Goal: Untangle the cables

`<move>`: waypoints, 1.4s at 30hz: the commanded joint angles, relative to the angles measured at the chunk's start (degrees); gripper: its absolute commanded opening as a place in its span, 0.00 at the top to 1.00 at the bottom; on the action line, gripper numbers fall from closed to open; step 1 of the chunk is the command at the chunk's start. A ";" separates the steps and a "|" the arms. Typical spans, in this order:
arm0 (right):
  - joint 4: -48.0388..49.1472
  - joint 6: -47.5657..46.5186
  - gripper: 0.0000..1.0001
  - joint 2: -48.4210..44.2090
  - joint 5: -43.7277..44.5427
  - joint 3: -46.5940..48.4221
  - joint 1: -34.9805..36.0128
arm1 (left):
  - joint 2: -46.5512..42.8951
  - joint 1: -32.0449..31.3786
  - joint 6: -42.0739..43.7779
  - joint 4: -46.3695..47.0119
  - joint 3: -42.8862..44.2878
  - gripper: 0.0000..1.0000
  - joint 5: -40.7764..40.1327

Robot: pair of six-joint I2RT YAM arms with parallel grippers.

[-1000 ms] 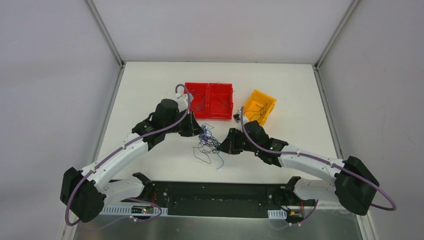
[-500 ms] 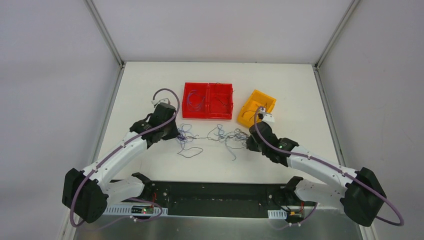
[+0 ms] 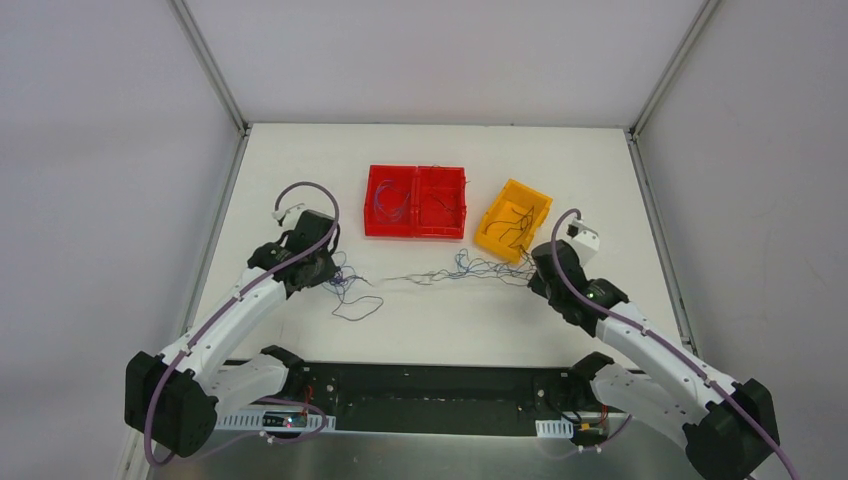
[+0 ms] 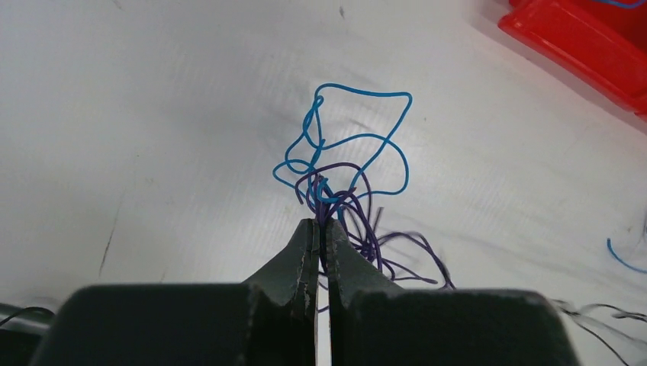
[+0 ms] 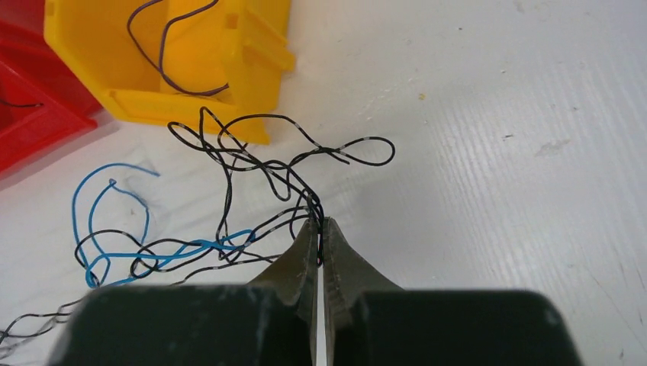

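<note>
The left gripper [image 4: 319, 229] is pinching blue and purple cables [image 3: 463, 267]. The right gripper [image 5: 319, 226] is pinching black ones. The cables hang in two separate bunches between both grippers, near the red tray [image 3: 416, 230] and yellow bin [image 3: 540, 200].

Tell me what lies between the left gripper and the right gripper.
In the top view, only the cables are in that stretch, parted into two bunches, one at the left gripper and one at the right gripper, both shut on them.
</note>
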 commanded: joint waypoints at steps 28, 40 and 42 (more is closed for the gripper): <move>6.13 -20.48 0.84 5.93 -52.28 13.59 13.41 | -4.74 1.03 13.98 13.34 -0.38 0.22 25.14; 6.54 -16.42 0.81 9.72 -41.16 11.90 13.34 | 1.97 -6.28 14.71 21.99 -1.09 0.17 35.28; 5.58 -16.94 0.58 10.93 -42.96 12.08 13.70 | 4.75 -7.56 15.51 21.72 -0.40 0.19 37.94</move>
